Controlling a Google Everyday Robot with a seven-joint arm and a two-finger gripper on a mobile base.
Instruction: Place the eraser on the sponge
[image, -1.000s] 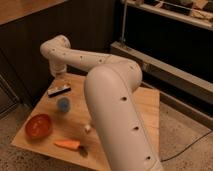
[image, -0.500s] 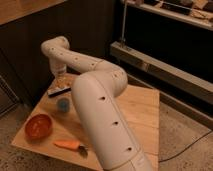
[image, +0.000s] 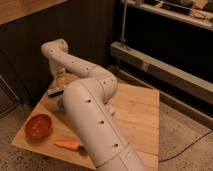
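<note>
The eraser (image: 55, 91), a dark narrow bar, lies on the wooden table (image: 135, 110) near its far left edge. Just in front of it, a sliver of the blue sponge (image: 60, 104) shows beside the arm's big white link, which covers most of it. The gripper (image: 61, 79) hangs down from the white wrist at the far left of the table, directly above the eraser and close to it. The eraser and the sponge lie apart, the eraser behind the sponge.
An orange bowl (image: 39, 125) sits at the table's front left, and a carrot (image: 67, 145) lies near the front edge. The white arm (image: 95, 125) crosses the table's middle. A dark wall stands behind and a metal shelf rail (image: 165, 67) to the right.
The arm's large link has swung left and nearer the camera, now covering the table's middle and most of the sponge. The wrist stays over the eraser's spot.
</note>
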